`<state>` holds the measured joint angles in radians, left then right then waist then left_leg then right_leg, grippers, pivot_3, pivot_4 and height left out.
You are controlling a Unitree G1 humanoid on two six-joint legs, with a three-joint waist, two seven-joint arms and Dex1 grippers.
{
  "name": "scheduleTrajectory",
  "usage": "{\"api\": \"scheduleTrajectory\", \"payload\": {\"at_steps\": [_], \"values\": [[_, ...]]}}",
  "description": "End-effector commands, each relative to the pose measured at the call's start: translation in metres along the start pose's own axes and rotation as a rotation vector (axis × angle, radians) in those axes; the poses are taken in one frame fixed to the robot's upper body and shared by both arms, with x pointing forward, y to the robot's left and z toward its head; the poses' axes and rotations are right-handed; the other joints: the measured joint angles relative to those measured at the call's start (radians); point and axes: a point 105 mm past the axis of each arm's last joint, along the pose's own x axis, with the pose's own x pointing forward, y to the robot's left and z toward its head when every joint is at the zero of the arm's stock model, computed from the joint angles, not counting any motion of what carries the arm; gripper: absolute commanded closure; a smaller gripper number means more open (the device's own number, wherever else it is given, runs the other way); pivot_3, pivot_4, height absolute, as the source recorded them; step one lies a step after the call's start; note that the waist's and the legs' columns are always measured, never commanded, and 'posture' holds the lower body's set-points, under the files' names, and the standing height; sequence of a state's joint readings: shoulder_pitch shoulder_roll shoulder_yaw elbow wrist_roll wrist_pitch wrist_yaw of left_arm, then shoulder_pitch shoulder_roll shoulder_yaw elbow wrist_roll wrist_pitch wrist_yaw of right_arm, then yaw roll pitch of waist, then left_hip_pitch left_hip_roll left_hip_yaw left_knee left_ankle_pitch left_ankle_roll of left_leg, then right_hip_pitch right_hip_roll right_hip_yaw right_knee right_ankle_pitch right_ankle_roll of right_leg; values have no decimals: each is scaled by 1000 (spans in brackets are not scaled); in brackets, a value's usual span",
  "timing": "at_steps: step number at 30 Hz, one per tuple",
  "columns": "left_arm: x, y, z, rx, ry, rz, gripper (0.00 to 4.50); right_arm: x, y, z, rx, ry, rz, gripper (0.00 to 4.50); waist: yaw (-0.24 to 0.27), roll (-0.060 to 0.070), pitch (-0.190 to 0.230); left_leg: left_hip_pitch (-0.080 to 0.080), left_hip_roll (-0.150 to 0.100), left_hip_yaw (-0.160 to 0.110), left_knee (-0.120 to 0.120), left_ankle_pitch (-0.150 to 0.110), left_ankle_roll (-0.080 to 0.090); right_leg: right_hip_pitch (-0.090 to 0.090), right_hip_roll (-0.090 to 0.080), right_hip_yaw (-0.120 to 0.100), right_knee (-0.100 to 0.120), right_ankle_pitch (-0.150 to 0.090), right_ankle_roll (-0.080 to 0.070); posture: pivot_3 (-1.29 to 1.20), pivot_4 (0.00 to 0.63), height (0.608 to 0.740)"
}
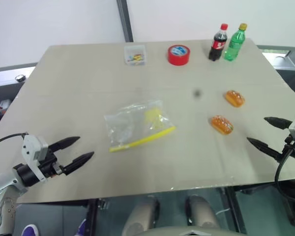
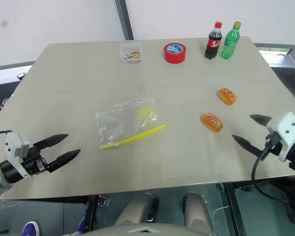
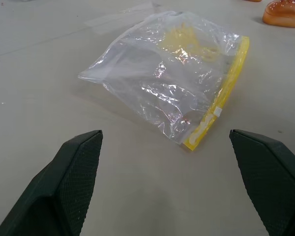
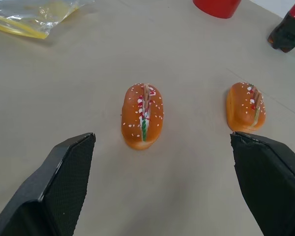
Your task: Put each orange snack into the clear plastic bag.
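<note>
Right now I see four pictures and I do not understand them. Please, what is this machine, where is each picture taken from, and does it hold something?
It is a two-armed humanoid robot. Two pictures come from its head, looking down on a beige table; the other two from its wrists. The left end effector and right end effector are open, holding nothing. On the table lie a crinkly clear plastic bag with a yellow seal strip and two glossy orange bun-shaped snacks, both outside the bag. At the far edge stand a red tape roll, a small clear box, a dark cola bottle and a green bottle.
</note>
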<state>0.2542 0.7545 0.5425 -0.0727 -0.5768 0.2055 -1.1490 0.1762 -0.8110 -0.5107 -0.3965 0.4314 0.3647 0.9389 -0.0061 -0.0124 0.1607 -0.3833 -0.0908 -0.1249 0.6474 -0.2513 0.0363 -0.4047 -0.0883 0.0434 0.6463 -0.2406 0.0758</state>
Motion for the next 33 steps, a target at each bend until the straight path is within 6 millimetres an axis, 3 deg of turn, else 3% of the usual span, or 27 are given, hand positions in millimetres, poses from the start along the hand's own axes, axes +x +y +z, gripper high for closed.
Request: {"api": "scheduleTrajectory", "payload": {"at_steps": [1,9,13,16,22,25,27,33], "values": [[4,-2,10,24,-24,-11,104,1,-2,16,-46,-36,-5,0,0,0,0,0,0,0,0,0,0,0,0,0,0,0,0,0,150,740],[25,2,25,-84,-64,83,104,17,0,30,-30,-101,12,0,0,0,0,0,0,-1,0,0,0,0,0,0,0,0,0,0,150,740],[32,13,23,-301,17,133,104,31,13,43,-24,-146,71,0,0,0,0,0,0,-1,0,0,0,0,1,-1,0,0,0,0,150,740],[35,13,27,-454,20,49,104,49,26,59,-22,-209,111,0,-7,0,1,0,1,-3,0,0,0,-1,2,-2,1,0,0,0,150,740],[35,21,15,-496,102,65,104,63,49,70,-11,-262,169,0,-10,0,1,-1,0,-2,0,-1,-2,-3,2,-2,1,0,0,0,150,740],[39,16,11,-532,128,29,104,64,50,72,3,-281,151,0,-30,5,3,-11,-22,-41,0,2,-3,4,-17,-38,1,-6,2,0,150,740],[42,14,8,-558,142,11,104,63,50,71,22,-279,144,0,-27,7,4,-14,-41,-77,2,10,-10,9,-20,-56,2,-13,6,0,150,740],[56,15,-1,-666,152,-27,104,59,52,71,-8,-271,128,0,2,9,5,-13,-36,-70,1,12,-14,6,-21,-48,11,-15,2,0,150,740]]}}
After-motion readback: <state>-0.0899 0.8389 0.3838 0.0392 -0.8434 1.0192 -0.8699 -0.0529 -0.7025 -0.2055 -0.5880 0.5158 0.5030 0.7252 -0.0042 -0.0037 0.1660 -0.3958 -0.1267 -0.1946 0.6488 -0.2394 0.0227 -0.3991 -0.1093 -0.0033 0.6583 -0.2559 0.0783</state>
